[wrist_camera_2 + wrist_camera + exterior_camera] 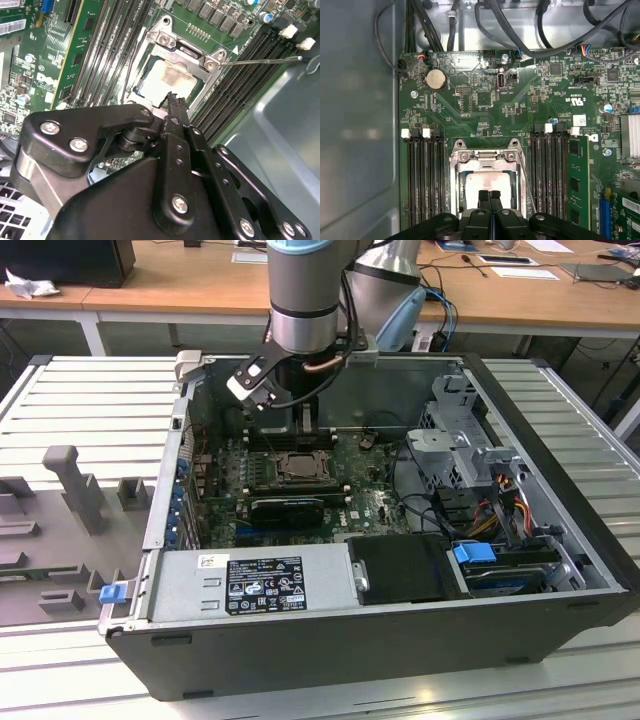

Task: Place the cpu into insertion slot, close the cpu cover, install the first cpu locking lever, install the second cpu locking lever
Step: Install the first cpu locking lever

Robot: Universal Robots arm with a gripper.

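From the exterior view I see the arm [300,300] reaching down into the open computer case [560,570], which lies on its side on a ribbed metal table [80,380]. The arm's wrist hangs over the motherboard [375,502], just behind the insertion slot [280,462], and the pale cpu [300,467] sits in that slot. In the first wrist view the gripper [490,194] has its two black fingertips [484,195] pressed together side by side, with nothing that I can make out between them. They are poised over the near part of the cpu [487,181]. The cpu cover [485,156] lies flat around the chip, which shows through its cut-out. A thin wire lever [526,180] runs along one side of the socket, between it and the memory slots [547,175]. I can't tell whether the lever is latched. A round coin cell [436,79] sits farther up the board. In the second wrist view the closed gripper [174,98] points at the edge of the cpu [167,80] inside the silver cpu cover [212,62]. From the cover's corner a lever [260,60] sticks out as a straight rod across the memory slots [245,75] toward the case wall [285,125].
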